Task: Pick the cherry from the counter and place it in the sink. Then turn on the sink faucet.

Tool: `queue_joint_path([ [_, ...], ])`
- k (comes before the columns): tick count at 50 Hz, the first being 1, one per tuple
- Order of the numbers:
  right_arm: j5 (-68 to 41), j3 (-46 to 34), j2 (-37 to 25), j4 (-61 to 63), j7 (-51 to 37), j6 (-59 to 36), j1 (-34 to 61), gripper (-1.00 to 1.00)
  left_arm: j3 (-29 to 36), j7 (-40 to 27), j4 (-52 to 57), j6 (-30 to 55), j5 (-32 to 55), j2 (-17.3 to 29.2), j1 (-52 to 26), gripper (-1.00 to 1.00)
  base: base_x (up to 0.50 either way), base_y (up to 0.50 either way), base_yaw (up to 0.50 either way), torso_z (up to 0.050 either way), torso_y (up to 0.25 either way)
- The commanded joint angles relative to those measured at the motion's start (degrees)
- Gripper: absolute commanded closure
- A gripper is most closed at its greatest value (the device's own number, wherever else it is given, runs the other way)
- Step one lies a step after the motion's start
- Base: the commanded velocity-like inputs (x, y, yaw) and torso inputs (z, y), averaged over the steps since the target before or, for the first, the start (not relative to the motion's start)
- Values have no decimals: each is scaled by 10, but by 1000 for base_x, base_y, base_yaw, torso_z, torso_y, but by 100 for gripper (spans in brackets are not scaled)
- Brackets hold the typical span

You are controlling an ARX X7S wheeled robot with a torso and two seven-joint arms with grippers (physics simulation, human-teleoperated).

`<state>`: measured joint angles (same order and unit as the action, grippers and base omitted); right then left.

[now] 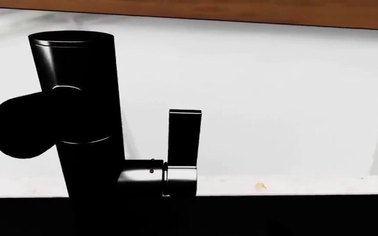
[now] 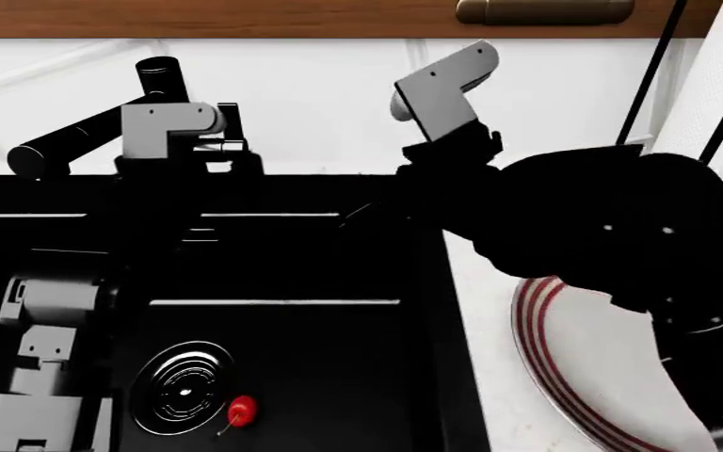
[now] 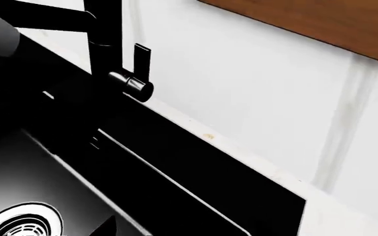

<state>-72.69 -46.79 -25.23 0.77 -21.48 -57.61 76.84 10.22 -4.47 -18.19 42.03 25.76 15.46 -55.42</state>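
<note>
Cherry (image 2: 241, 410) lies in the sink (image 2: 336, 377) just right of the drain (image 2: 185, 388); left gripper (image 2: 217, 143) sits at the faucet (image 1: 77, 123) lever (image 1: 184, 135), likely to turn it; both grippers' opening unreadable.

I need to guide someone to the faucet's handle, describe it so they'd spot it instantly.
Start at the black sink, then go to the tall black faucet behind its back rim. The lever handle is the flat upright bar on a short metal-tipped stub at the post's side, unlike the long angled spout.
</note>
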Motion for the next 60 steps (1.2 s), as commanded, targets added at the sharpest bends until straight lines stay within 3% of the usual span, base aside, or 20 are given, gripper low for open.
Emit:
queue_joint_path([
  [1,-5,32,-60,35,-48,-2,10,-100,1,-3,24,13,12,-6,3,-100,0,0,0,0,0],
  [14,23,67,-99,23,-102,28,13,-100,-1,-13,30,12,21,-25,-3,-100,0,0,0,0,0],
  [32,74,80,-117,-70,-100,72,12,-100,0,-40,-11,-19,6,-53,-45,-100,0,0,0,0,0],
  [60,82,79,-114,-90,-93,90,-5,-100,0,-24,-377,-256,-43,-125,-175,-100,0,0,0,0,0],
])
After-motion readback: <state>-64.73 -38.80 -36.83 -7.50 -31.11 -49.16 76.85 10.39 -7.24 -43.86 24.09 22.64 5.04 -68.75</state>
